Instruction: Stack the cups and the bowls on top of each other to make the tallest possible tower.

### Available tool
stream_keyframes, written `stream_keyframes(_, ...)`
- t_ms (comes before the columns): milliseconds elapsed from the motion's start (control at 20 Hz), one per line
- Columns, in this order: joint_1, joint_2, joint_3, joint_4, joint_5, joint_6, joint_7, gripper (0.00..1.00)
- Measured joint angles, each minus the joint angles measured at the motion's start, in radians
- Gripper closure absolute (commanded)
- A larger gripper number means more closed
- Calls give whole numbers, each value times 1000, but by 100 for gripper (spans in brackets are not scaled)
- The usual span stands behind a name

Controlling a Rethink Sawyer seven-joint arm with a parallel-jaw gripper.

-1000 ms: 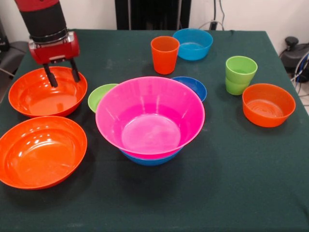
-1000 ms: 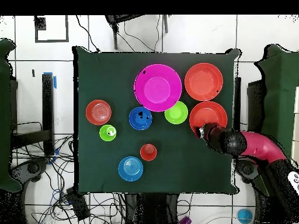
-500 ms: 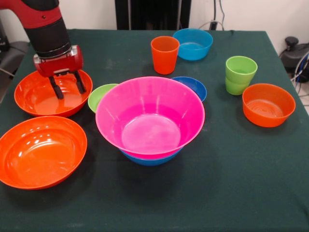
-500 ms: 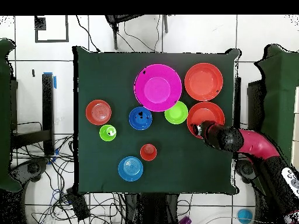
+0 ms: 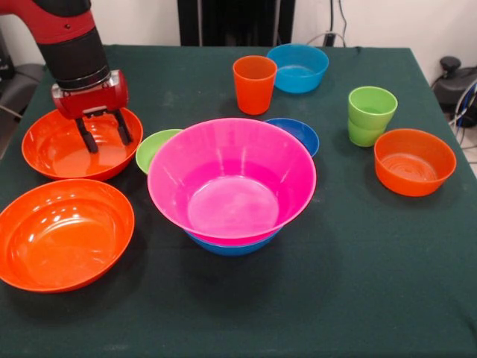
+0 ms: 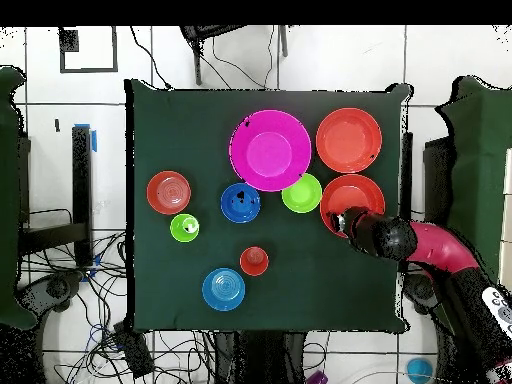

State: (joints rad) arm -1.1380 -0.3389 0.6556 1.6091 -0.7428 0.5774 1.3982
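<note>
Lowered inside the large orange bowl (image 5: 71,145) near the table's (image 5: 387,283) edge, the gripper (image 5: 103,133) keeps its fingers apart, apparently touching the bowl.

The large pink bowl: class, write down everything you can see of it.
The large pink bowl is glossy plastic, round, with a wide flared rim and a small flat base. It sits upright and empty, nested inside a blue bowl whose edge shows beneath it. It stands mid-table, in front of a small lime green bowl and a dark blue bowl. The gripper is away from it.
</note>
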Motion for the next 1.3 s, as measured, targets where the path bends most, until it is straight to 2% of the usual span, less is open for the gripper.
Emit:
stream_keyframes(500, -1, -18, 3, 20, -1, -1, 0, 0)
stream_keyframes(1000, -7, -166, 50, 155, 33, 60, 0, 0)
stream_keyframes(1300, -5, -225, 66, 192, 41, 87, 0, 0)
